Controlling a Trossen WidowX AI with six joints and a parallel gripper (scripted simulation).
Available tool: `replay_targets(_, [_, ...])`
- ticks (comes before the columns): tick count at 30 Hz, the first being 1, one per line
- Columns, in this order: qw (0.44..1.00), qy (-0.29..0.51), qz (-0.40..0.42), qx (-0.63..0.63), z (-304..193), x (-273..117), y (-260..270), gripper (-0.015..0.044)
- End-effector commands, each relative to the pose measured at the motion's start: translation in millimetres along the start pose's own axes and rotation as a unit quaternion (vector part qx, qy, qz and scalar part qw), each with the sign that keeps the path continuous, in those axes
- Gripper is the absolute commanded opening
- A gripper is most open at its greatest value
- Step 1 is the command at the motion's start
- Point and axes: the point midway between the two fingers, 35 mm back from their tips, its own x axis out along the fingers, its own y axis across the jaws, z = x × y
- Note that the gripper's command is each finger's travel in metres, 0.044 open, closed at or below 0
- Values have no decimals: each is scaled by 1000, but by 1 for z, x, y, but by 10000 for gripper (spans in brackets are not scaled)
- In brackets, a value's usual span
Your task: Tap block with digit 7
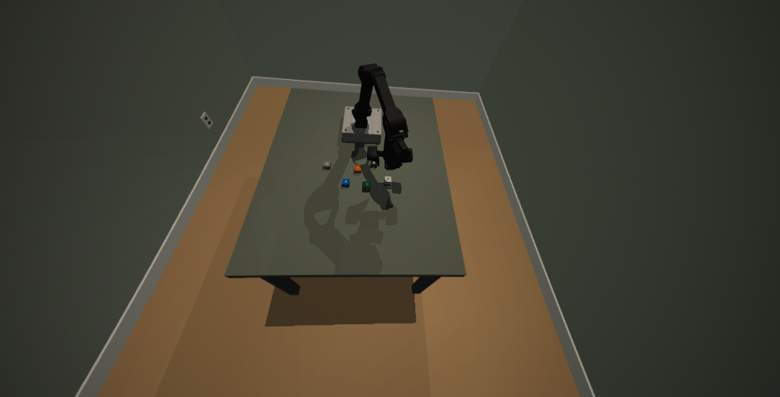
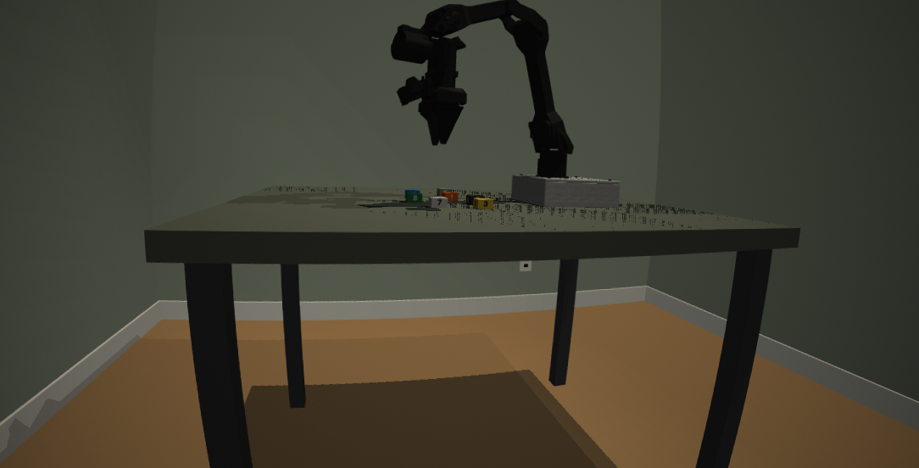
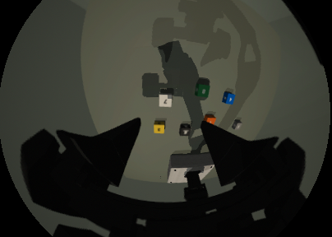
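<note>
White block [image 2: 438, 201], 7 facing the exterior view

Your arm [image 2: 536, 73] rises from its base [image 2: 565, 190], bends at the elbow and reaches forward, with the wrist turned straight down. Your hand [image 2: 438, 138] hangs high above the tabletop [image 2: 449, 233], its fingers spread wide with nothing between them.

Digits on the gray block [image 1: 327, 165] and blue block [image 1: 345, 182], too small to tell.
</note>
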Motion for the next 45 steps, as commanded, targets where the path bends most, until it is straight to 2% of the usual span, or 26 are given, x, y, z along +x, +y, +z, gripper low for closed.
replay_targets(1, [1000, -1, 1, -2, 3, -1, 0, 400])
replay_targets(13, [1000, -1, 1, -2, 3, -1, 0, 400])
replay_targets(15, [1000, -1, 1, -2, 4, 9, 0, 348])
replay_targets(20, [1000, -1, 1, -2, 4, 77, 0, 216])
replay_targets(27, [1000, -1, 1, -2, 3, 80, 0, 33])
replay_targets(28, [1000, -1, 1, -2, 3, 80, 0, 20])
replay_targets(45, [1000, -1, 1, -2, 3, 88, 0, 20])
